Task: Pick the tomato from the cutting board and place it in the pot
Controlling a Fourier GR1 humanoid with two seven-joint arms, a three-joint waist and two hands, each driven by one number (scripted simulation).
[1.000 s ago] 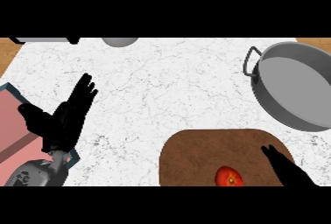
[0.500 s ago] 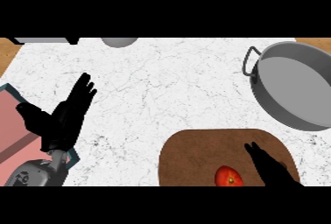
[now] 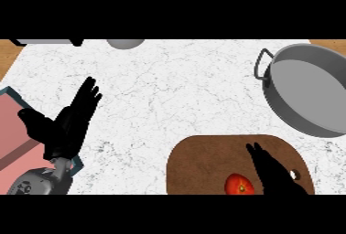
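tomato point(image 3: 238, 184) sits near the lower edge of the brown cutting board point(image 3: 202, 160), low in my head view, partly cut by the frame edge. my right hand point(image 3: 270, 171) is over the board just right of the tomato, fingers straight and pointing up the view, holding nothing; from here i can't tell whether it touches the tomato or only hovers beside it. a small hole in the board point(image 3: 293, 174) shows just right of the hand. the board lies on the white marbled counter point(image 3: 175, 91), at the lower right. the pot point(image 3: 310, 91) is well apart from the tomato, up at the right edge, grey and shallow, nothing inside it, with a dark loop handle point(image 3: 260, 64) on its left side. my left hand point(image 3: 71, 123) shows at the left of the view, open, fingers straight and pointing up, thumb out to the left, holding nothing, with the grey forearm point(image 3: 37, 183) below it. beneath that arm is a pink surface with a teal edge point(image 3: 17, 137). at the top edge i see part of a grey round object point(image 3: 125, 43) and a dark-edged item point(image 3: 44, 42), both mostly out of frame.
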